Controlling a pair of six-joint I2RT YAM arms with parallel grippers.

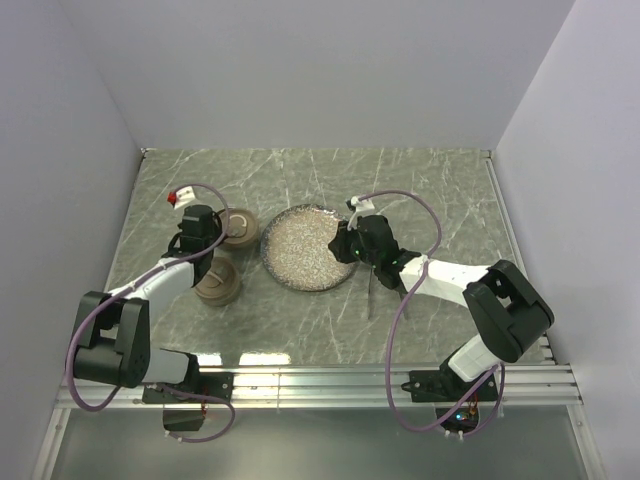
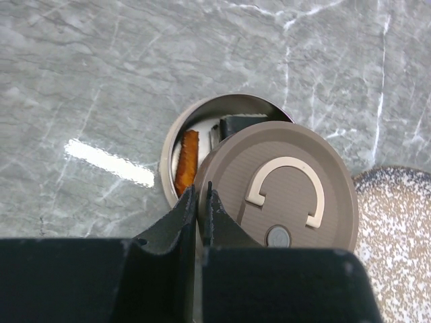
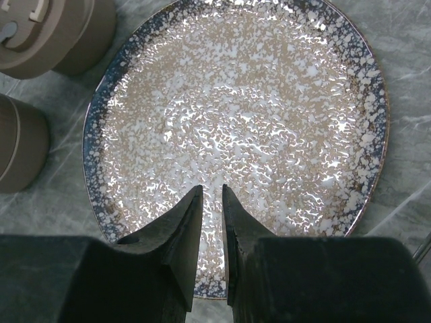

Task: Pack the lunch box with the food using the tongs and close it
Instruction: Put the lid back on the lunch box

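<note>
Left gripper [image 2: 202, 196] clenched on the lid [image 2: 283, 195] rim nearest it; stiff, light, likely slick, so edge-pinching suited; right gripper [image 3: 212, 202] slightly parted, empty

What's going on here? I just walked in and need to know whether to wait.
The left end effector is pinching the rim of the brown lid, which sits askew over the round lunch box; an orange food piece shows inside. The right end effector hovers slightly open over the speckled plate. The tongs lie on the table beside that arm.
</note>
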